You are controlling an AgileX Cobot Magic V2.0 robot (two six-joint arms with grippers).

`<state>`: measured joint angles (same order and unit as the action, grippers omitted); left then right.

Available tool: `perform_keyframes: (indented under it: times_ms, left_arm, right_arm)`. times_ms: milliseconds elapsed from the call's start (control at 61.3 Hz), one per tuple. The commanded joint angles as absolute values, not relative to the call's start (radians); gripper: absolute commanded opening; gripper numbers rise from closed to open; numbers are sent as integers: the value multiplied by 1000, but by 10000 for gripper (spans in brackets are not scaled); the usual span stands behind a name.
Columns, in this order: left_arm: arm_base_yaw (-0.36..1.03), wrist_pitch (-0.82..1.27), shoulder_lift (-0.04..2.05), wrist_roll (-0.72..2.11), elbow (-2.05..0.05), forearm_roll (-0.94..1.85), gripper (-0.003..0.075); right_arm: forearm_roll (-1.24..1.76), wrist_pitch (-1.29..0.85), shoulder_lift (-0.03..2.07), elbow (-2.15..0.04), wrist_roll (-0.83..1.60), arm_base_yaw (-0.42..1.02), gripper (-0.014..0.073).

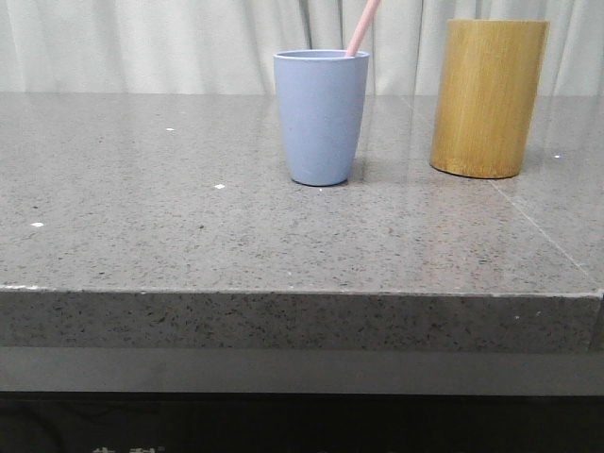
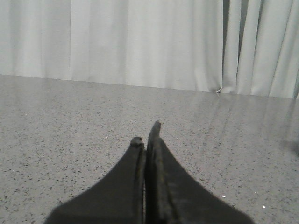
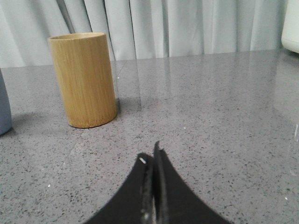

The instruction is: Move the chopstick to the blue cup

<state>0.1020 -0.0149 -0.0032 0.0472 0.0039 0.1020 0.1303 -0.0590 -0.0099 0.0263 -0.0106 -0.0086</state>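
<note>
The blue cup point(image 1: 321, 117) stands upright near the middle of the grey stone table point(image 1: 189, 236). A pale pink chopstick point(image 1: 362, 26) leans out of it, tilted to the right, its top cut off by the frame. A sliver of the blue cup point(image 3: 4, 109) shows at the edge of the right wrist view. My left gripper point(image 2: 146, 135) is shut with nothing in it, low over bare table. My right gripper point(image 3: 150, 156) is shut and holds nothing, some way in front of the bamboo holder.
A taller yellow-brown bamboo holder point(image 1: 488, 98) stands to the right of the cup, seen too as the holder point(image 3: 84, 79) in the right wrist view. A white object point(image 3: 291, 25) sits at the far edge there. Pale curtains hang behind the table.
</note>
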Motion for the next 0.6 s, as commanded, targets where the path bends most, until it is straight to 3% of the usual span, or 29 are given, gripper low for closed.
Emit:
perform_keyframes:
  times_ms: [0,587]
  left_arm:
    - [100,-89,-27,40,17,111,-19]
    - [100,-89,-27,40,17,111,-19]
  right_arm:
    - [117,33,-31,23,-7,-16,-67]
    - [117,33,-31,23,-7,-23,-67]
